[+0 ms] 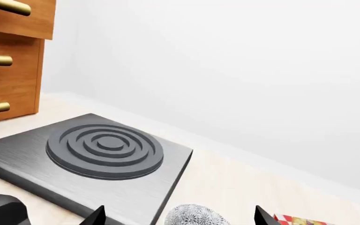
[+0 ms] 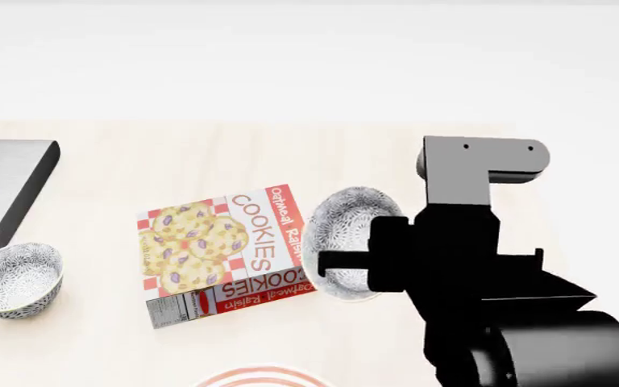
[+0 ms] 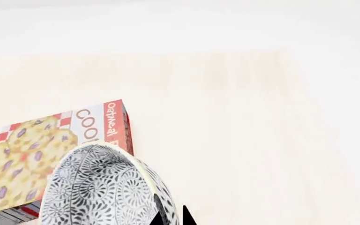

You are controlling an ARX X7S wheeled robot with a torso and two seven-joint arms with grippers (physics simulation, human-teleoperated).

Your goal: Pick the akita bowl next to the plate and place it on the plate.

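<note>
My right gripper (image 3: 172, 218) is shut on the rim of the akita bowl (image 3: 101, 187), one fingertip inside the rim and one outside. The bowl has a dense grey-black-and-white pattern. In the head view it (image 2: 342, 230) hangs tilted just right of the cookie box, with the right gripper (image 2: 337, 262) across it. Only a sliver of the plate (image 2: 261, 376), red rings on white, shows at the bottom edge of the head view. My left gripper (image 1: 180, 220) is open, its black fingertips (image 1: 95, 216) well away from a second identical bowl (image 1: 196, 216).
An oatmeal raisin cookie box (image 2: 223, 251) lies flat mid-counter. The second bowl (image 2: 14, 278) sits at the left beside a grey stove burner plate (image 1: 108, 147). Wooden drawers (image 1: 8, 61) with brass handles stand beyond the burner. A white wall backs the counter.
</note>
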